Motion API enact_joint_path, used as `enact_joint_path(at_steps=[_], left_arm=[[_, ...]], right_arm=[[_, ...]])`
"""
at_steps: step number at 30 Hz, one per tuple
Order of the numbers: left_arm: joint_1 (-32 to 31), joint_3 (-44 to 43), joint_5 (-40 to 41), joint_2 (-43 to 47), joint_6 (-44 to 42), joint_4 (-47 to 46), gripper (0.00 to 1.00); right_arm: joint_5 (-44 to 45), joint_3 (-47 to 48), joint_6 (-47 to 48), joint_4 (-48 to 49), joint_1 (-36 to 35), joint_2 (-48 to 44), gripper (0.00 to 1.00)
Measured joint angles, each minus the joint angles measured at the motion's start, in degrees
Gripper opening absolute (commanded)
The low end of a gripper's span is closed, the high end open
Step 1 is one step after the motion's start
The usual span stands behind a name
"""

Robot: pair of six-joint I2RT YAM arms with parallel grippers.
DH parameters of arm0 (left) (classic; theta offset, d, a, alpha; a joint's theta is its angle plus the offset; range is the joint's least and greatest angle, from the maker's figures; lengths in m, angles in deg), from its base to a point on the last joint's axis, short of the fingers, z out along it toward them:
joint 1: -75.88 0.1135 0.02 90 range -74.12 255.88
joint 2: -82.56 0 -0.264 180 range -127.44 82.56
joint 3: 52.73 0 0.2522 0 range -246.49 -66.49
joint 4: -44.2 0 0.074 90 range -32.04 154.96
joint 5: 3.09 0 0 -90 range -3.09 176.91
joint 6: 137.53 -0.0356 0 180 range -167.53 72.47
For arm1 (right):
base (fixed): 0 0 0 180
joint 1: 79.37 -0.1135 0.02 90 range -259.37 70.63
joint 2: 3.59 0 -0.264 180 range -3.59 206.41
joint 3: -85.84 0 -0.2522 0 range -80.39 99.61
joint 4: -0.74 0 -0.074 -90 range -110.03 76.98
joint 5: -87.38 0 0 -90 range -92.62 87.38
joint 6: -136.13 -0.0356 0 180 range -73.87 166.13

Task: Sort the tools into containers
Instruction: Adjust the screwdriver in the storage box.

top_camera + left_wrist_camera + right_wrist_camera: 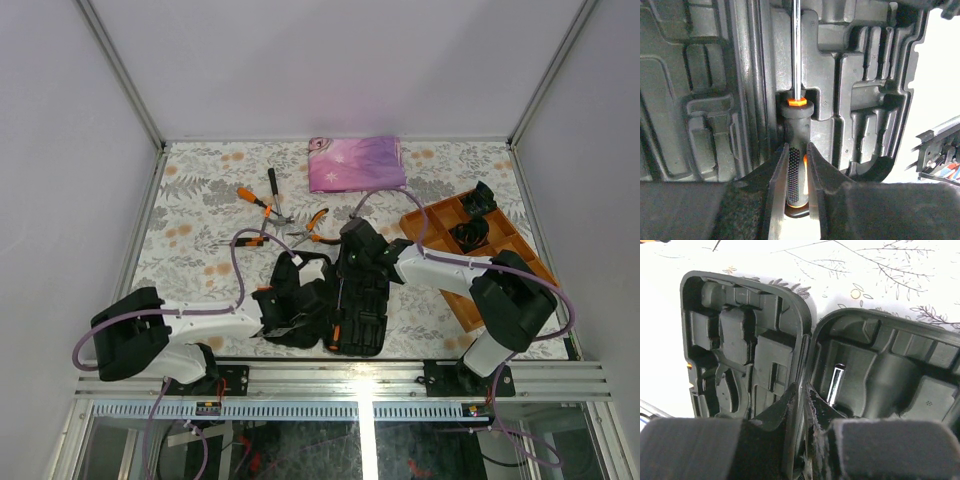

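The black tool case (365, 320) with orange latches lies open near the table's front edge. My left gripper (797, 150) is shut on the black-and-orange handle of a screwdriver (796, 117), which lies along a moulded slot with its shaft pointing away. In the top view this gripper (283, 303) is at the inner edge of the case's right half. My right gripper (802, 388) is shut on the ridge between the two halves of the case (745, 335). A shiny metal piece (836, 382) sits in the right half. Orange pliers (255, 200), a second pair of pliers (315, 222), a hammer (272, 185) and another screwdriver (247, 241) lie behind the case.
A folded pink-purple cloth (357, 163) lies at the back. A wooden divided tray (520, 250) holding black coiled bundles (470, 236) stands at the right. Metal frame rails border the flowered tabletop (200, 190).
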Motion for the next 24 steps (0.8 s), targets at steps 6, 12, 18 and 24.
enact_joint_path(at_steps=[6, 12, 18, 24], left_arm=[[0.0, -0.26, -0.46, -0.81, 0.07, -0.98, 0.17], [0.0, -0.9, -0.63, -1.4, 0.07, -1.11, 0.17], [0.0, -1.25, -0.66, -1.62, 0.07, -1.14, 0.17], [0.0, -1.25, -0.7, -1.64, 0.13, -1.18, 0.16]], right_arm=[[1.86, 0.0, 0.46, -2.32, 0.02, -0.02, 0.16], [5.66, -0.35, 0.44, -3.17, 0.11, -2.1, 0.18], [7.61, -0.33, 0.57, -4.44, 0.2, -2.56, 0.18], [8.94, -0.02, 0.74, -6.25, 0.22, -1.84, 0.17]])
